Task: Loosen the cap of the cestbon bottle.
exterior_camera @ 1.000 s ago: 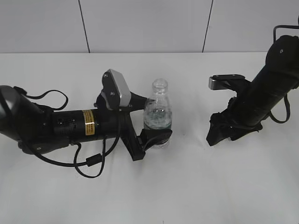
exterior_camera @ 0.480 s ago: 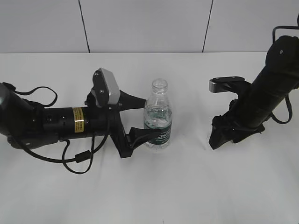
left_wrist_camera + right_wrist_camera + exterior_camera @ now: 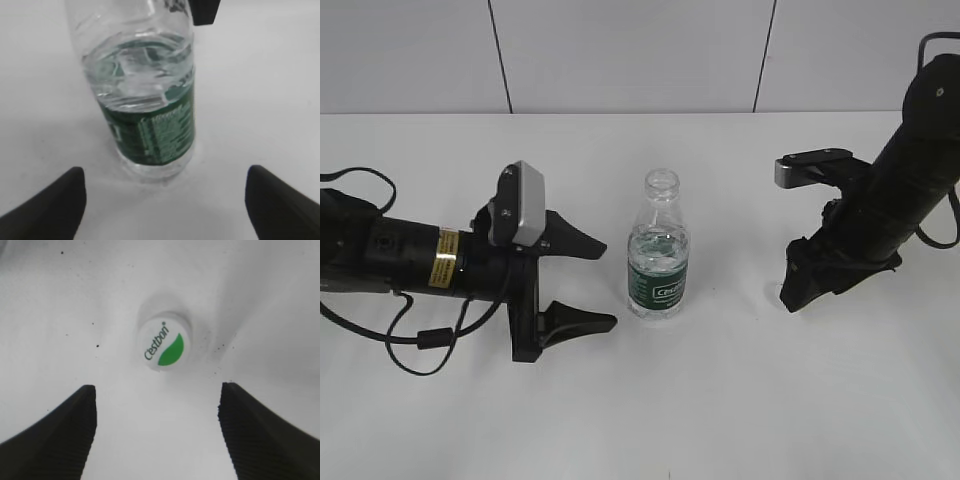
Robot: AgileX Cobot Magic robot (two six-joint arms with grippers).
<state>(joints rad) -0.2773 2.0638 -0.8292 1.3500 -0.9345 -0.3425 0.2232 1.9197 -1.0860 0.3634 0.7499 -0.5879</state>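
Note:
The cestbon bottle (image 3: 658,262) stands upright in the middle of the white table. Its neck is open, with no cap on it. It is part full of water and has a dark green label band; it also shows in the left wrist view (image 3: 150,115). My left gripper (image 3: 610,285) lies level to the left of the bottle, open and empty, clear of it (image 3: 164,192). The white cap (image 3: 164,342) with its green leaf mark lies flat on the table, top up. My right gripper (image 3: 157,390) is open just short of it and points down at the table (image 3: 796,288).
The table (image 3: 720,400) is white and bare apart from the bottle, its cap, the arms and their cables. A grey panelled wall (image 3: 640,50) runs along its far edge. The right arm (image 3: 900,190) rises at the right edge.
My left gripper has let go of the bottle's lower part and drawn back to the left, jaws open. The bottle stays upright. The right arm has shifted slightly right.

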